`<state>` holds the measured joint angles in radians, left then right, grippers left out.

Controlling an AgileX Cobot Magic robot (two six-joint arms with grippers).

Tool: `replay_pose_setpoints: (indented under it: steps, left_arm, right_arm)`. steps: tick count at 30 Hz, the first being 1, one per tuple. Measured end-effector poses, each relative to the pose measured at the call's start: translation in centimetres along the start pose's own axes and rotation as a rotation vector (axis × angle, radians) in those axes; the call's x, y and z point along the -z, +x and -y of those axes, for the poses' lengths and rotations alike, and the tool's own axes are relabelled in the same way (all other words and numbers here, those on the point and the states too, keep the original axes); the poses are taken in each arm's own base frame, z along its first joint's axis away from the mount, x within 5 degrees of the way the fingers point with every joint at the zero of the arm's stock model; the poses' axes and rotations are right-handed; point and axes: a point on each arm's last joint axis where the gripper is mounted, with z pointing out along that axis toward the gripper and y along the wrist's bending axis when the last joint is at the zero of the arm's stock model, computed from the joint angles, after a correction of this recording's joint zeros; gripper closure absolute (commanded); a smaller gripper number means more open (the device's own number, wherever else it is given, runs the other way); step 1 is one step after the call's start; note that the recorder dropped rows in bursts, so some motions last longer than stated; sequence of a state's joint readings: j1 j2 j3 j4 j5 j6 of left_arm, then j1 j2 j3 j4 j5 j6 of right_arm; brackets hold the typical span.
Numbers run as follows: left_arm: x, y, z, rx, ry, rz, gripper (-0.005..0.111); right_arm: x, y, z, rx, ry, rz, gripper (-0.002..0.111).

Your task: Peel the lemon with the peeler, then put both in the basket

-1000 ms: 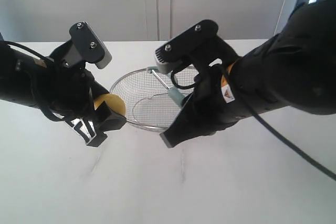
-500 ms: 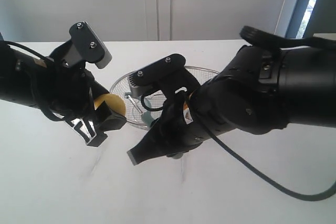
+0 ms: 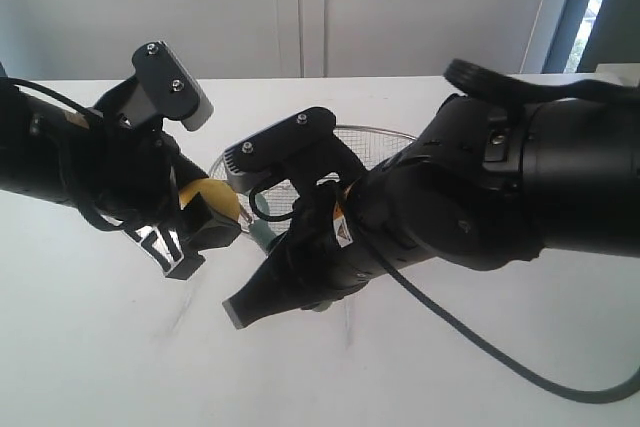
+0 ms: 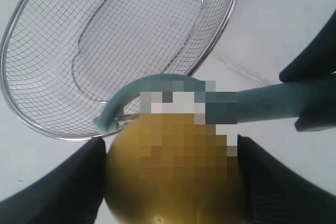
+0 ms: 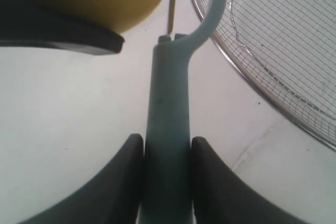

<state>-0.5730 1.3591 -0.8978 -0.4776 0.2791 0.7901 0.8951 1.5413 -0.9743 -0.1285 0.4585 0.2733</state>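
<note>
Left jaws: clamped on the lemon [image 3: 207, 195], one dark finger pressed to each side. The fruit is held up off the worktop [image 3: 110, 347], just beside the rim of the basket [image 3: 385, 135] and outside it.

Right jaws: closed tight on the pale green handle of the peeler [image 5: 167, 93], gripping it from both sides. My right arm reaches across the middle towards the left one.

In the left wrist view the curved head of the peeler lies across the top of the lemon, touching the skin. In the right wrist view the thin metal blade runs close beside the yellow fruit.

The wire mesh basket sits on the worktop behind both arms. I cannot tell how deep the blade bites.
</note>
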Motion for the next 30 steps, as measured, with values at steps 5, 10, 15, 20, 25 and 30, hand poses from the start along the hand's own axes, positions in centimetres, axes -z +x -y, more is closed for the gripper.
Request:
replay_pose_setpoints:
  steps: [5, 10, 15, 20, 25, 30]
  left_arm:
    - [0.0, 0.0, 0.0, 0.000, 0.000, 0.000, 0.107]
    - [0.0, 0.0, 0.0, 0.000, 0.000, 0.000, 0.107]
    - [0.0, 0.0, 0.0, 0.000, 0.000, 0.000, 0.107]
    - [0.0, 0.0, 0.0, 0.000, 0.000, 0.000, 0.107]
    - [0.0, 0.0, 0.0, 0.000, 0.000, 0.000, 0.107]
    - [0.2, -0.1, 0.0, -0.001, -0.003, 0.005, 0.107]
  right_arm:
    - [0.5, -0.2, 0.0, -0.001, -0.003, 0.016, 0.108]
    - [1.2, -0.4, 0.0, -0.002, -0.006, 0.038, 0.108]
    - [1.9, -0.5, 0.0, -0.003, -0.009, 0.056, 0.108]
    - [2.7, -0.7, 0.1, -0.005, -0.012, 0.080, 0.108]
    - [2.9, -0.7, 0.1, -0.005, -0.013, 0.085, 0.108]
    - [2.3, -0.7, 0.0, -0.002, -0.012, 0.074, 0.108]
